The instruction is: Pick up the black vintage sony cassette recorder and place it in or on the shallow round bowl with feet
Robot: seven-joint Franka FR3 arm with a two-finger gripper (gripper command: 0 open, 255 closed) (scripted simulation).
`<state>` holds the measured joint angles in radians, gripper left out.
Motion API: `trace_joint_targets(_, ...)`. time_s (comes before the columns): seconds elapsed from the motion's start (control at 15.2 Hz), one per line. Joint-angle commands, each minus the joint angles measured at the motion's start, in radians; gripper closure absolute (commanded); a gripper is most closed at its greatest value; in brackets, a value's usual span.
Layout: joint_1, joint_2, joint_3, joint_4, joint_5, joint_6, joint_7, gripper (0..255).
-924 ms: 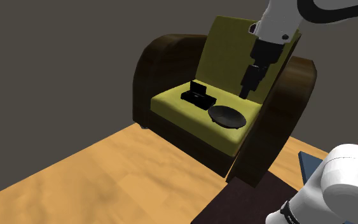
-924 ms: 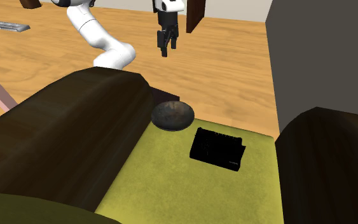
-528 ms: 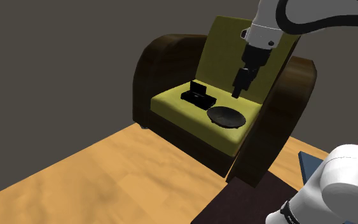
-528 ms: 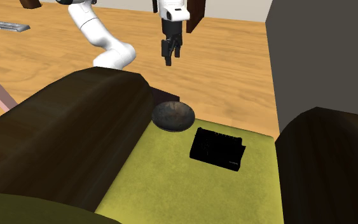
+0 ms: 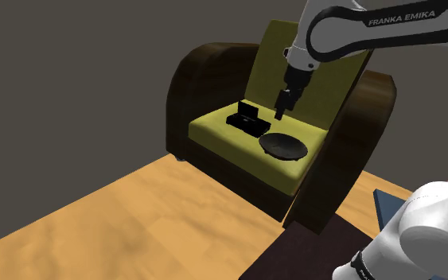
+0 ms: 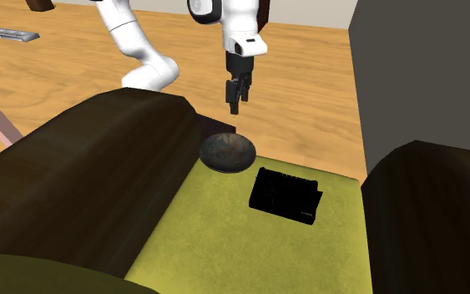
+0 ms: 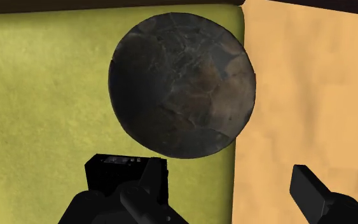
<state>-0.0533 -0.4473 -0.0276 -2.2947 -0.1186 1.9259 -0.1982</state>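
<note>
- Hovering above the seat (image 5: 214,132), our gripper (image 5: 278,113) hangs spread and empty.
- We see the recorder (image 5: 247,121) lying on the seat, near the bowl (image 5: 283,146), toward the shoulder view's left.
- Descending off-centre, we risk knocking the recorder aside or clipping the bowl.

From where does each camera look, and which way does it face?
Shoulder view: beside the robot, looking down at the armchair; the arm and gripper show.
Second exterior view: behind the armchair's back, facing the robot; the arm shows.
Wrist view: on the hand, looking down at the bowl; two open fingers show.
All share the bowl and the cassette recorder.
</note>
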Motion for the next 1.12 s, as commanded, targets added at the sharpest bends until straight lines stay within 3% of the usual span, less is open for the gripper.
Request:
trace_joint_targets(0.0, -0.009, 0.064, -0.013, 0.023, -0.016, 0.052, -0.017, 0)
trace_joint_targets(0.53, -0.043, 0.326, -0.065, 0.184, -0.055, 0.198, -0.092, 0)
trace_joint_targets(1.06, -0.079, 0.602, -0.100, 0.428, -0.055, 0.280, -0.170, 0)
